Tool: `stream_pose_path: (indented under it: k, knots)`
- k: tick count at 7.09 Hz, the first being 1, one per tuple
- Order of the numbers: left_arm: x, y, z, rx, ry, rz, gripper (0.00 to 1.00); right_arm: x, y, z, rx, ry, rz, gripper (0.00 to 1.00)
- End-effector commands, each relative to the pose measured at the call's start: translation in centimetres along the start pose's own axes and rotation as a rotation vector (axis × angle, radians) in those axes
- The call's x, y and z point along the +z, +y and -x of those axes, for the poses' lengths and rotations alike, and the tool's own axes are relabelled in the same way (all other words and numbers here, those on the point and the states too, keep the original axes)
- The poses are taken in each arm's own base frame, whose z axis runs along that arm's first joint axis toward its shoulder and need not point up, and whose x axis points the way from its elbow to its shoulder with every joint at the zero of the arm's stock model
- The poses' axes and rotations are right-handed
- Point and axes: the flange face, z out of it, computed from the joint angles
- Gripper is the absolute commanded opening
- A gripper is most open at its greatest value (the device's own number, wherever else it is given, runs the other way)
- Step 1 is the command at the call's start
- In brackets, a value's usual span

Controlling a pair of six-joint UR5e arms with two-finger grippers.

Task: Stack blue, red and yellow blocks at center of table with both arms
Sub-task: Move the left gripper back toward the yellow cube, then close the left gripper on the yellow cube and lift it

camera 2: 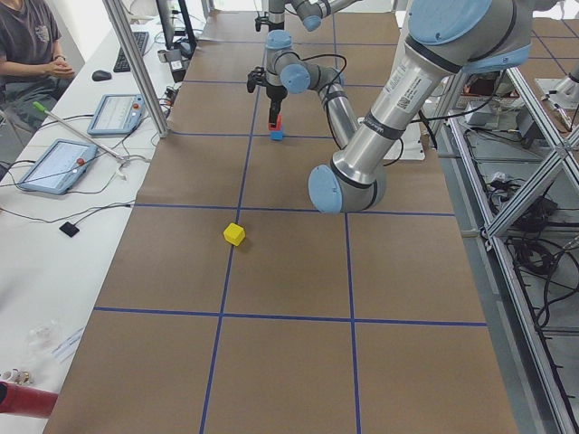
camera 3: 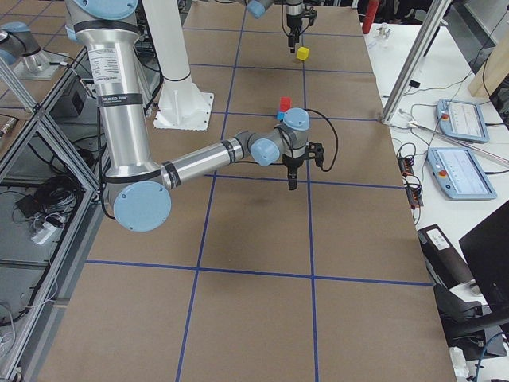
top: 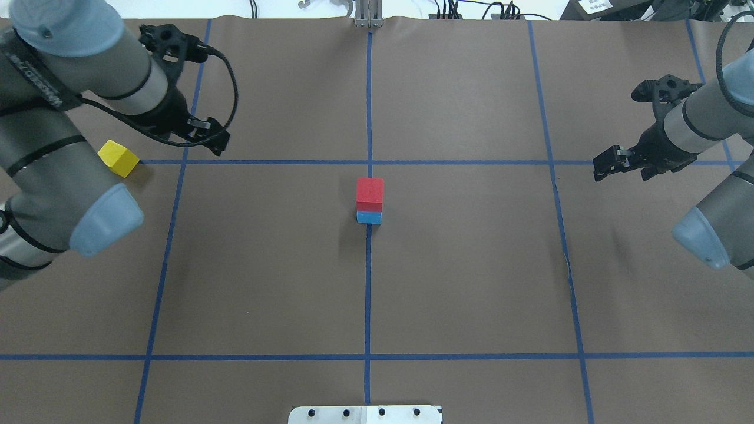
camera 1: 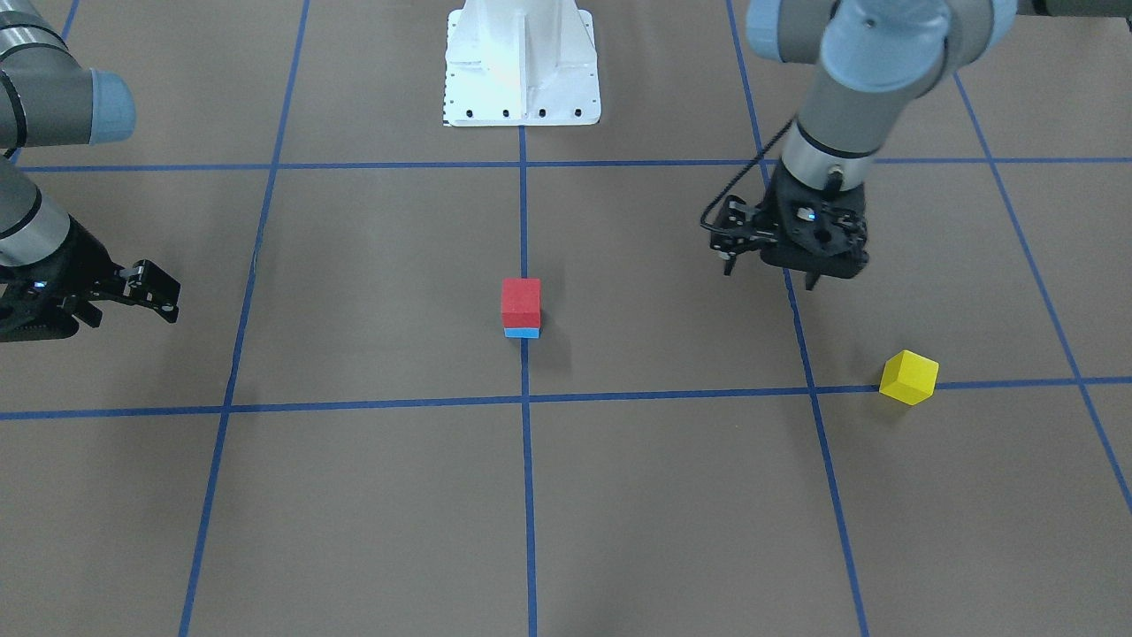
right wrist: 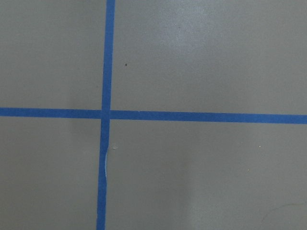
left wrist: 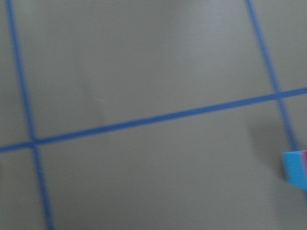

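A red block (camera 1: 521,302) sits on a blue block (camera 1: 522,333) at the table's center, also seen in the overhead view (top: 370,193). An edge of the blue block (left wrist: 295,167) shows in the left wrist view. A yellow block (camera 1: 909,378) lies alone on a tape line on my left side, also seen in the overhead view (top: 119,158). My left gripper (camera 1: 769,276) is open and empty, hanging above the table between the stack and the yellow block. My right gripper (camera 1: 164,292) is open and empty, far out on the other side.
The table is brown paper with a blue tape grid (top: 369,294). My white base plate (camera 1: 522,80) stands at the near middle edge. In the exterior left view, tablets (camera 2: 54,165) and a seated person (camera 2: 32,45) are beside the table's far side.
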Motion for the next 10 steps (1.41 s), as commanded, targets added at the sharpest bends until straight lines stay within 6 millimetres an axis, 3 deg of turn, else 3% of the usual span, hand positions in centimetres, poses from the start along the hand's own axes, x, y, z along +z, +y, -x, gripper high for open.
stream_pose_path:
  k: [1, 2, 3, 5, 10]
  knots:
    - [7.8, -0.7, 14.9, 0.178, 0.010, 0.019, 0.99, 0.1, 0.0, 0.0, -0.002, 0.001, 0.001, 1.00]
    - [11.3, -0.8, 19.1, 0.228, 0.005, 0.009, 0.99, 0.0, 0.0, 0.1, -0.005, 0.001, -0.001, 1.00]
    - [12.8, -0.4, 20.6, 0.285, 0.008, 0.031, 1.00, 0.1, 0.0, 0.1, -0.005, 0.001, 0.002, 1.00]
    - [13.5, 0.9, 21.2, 0.276, 0.037, 0.054, 1.00, 0.1, 0.0, 0.2, -0.001, 0.000, 0.001, 1.00]
    - [15.3, 1.1, 21.3, 0.201, 0.034, 0.090, 1.00, 0.2, 0.1, 0.3, 0.001, 0.000, 0.003, 1.00]
